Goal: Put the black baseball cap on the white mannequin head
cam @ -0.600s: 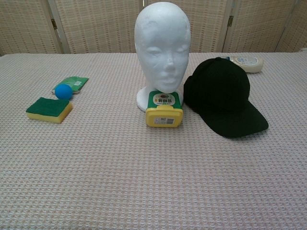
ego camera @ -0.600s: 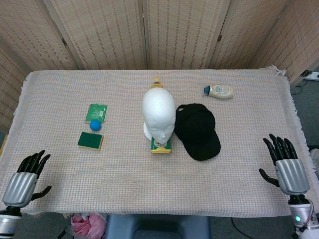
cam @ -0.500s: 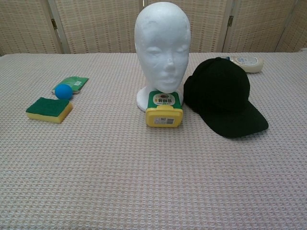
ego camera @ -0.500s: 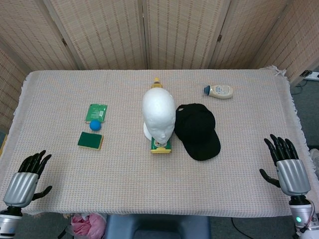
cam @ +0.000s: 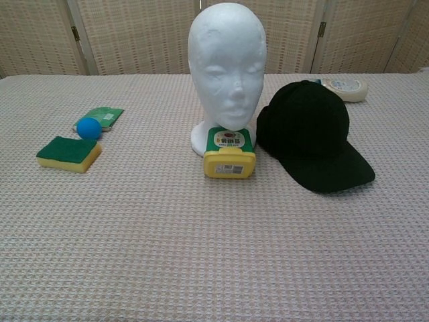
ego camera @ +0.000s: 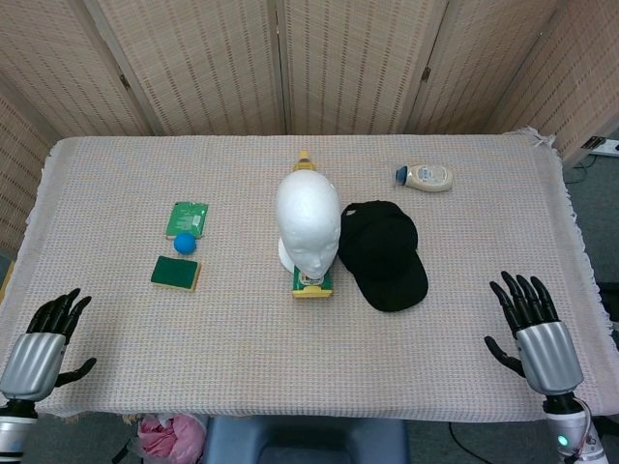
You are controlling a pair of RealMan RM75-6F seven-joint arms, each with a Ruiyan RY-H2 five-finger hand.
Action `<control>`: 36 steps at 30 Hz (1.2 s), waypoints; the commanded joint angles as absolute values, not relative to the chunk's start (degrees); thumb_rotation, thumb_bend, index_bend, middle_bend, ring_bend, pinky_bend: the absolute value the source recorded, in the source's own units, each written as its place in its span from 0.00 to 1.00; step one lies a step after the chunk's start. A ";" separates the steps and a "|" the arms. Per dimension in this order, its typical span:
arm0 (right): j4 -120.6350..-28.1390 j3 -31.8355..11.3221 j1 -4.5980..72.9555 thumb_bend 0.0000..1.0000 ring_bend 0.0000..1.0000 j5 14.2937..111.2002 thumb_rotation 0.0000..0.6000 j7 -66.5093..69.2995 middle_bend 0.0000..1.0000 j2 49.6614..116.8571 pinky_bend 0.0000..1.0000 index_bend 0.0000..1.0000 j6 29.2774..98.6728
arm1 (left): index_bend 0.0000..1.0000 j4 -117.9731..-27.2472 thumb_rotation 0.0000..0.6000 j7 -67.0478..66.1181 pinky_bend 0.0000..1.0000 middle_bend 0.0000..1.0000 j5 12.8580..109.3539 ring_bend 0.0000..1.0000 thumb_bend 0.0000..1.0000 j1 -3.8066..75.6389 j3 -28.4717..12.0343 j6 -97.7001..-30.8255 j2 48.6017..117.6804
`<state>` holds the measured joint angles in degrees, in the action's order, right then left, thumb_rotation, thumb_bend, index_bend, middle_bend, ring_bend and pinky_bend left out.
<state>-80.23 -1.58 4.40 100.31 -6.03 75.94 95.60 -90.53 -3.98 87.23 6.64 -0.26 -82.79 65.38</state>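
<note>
Staged robot test area: cloth-covered bench (ego camera: 290,377) enclosed by woven folding screens (ego camera: 213,58), assorted unrelated household items laid out.

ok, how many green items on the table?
3: a sponge front left, a packet behind the blue ball, and a green-and-yellow container at the mannequin head's base. None seem hidden.

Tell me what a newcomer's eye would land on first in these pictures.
First the white mannequin head, upright at the table's middle and bare on top. Next the black baseball cap, lying on the cloth just to its right in the chest view. A yellow container sits right in front of the head's base.
</note>
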 commanded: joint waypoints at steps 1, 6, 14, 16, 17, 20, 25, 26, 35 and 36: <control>-68.58 -0.08 4.75 0.19 0.00 107.37 1.00 -10.38 0.11 83.57 0.05 0.06 100.34 | 0.00 -90.21 1.00 0.00 0.12 0.00 86.88 0.00 0.21 6.06 -1.39 -84.45 63.87; -59.62 -0.19 5.68 0.19 0.06 108.88 1.00 -8.98 0.20 88.62 0.13 0.16 102.47 | 0.00 -90.29 1.00 2.54 0.12 0.00 89.16 0.00 0.21 5.41 -0.69 -86.25 63.06; -54.59 -0.07 7.32 0.19 0.10 106.34 1.00 -7.79 0.22 91.48 0.17 0.19 98.26 | 0.00 -90.49 1.00 3.21 0.12 0.00 88.24 0.00 0.21 5.48 -0.92 -85.55 62.64; -53.66 -0.42 8.34 0.19 0.11 105.81 1.00 -7.94 0.22 92.22 0.19 0.19 96.82 | 0.00 -90.63 1.00 3.53 0.12 0.00 88.07 0.00 0.21 5.40 -0.93 -85.50 62.43; -52.96 -0.72 9.02 0.19 0.12 105.29 1.00 -7.43 0.22 92.88 0.19 0.19 95.88 | 0.00 -90.72 1.00 3.65 0.12 0.00 88.06 0.00 0.21 5.28 -0.91 -85.65 62.31; -50.84 -1.06 10.57 0.19 0.13 104.14 1.00 -5.17 0.23 94.83 0.21 0.20 93.65 | 0.00 -90.99 1.00 3.53 0.12 0.00 88.49 0.00 0.21 4.63 -0.88 -87.02 62.01; -45.26 -1.60 12.95 0.19 0.16 103.07 1.00 -2.63 0.26 99.49 0.24 0.22 91.94 | 0.00 -91.37 1.00 2.72 0.12 0.00 89.95 0.00 0.21 2.60 -1.03 -91.74 62.03; -44.34 -1.76 13.31 0.19 0.16 102.65 1.00 -2.31 0.27 100.33 0.24 0.23 91.39 | 0.00 -91.38 1.00 3.04 0.12 0.00 90.45 0.00 0.21 2.38 -0.82 -92.17 61.87; -37.57 -1.87 16.78 0.19 0.19 100.68 1.00 -1.68 0.29 106.54 0.25 0.26 87.36 | 0.00 -91.15 1.00 7.20 0.12 0.00 89.80 0.00 0.21 0.94 -1.10 -93.92 60.45; -36.86 -1.89 17.34 0.19 0.19 100.55 1.00 -1.73 0.29 107.25 0.25 0.26 86.99 | 0.00 -91.09 1.00 7.52 0.12 0.00 89.99 0.00 0.22 0.75 -1.10 -94.28 60.35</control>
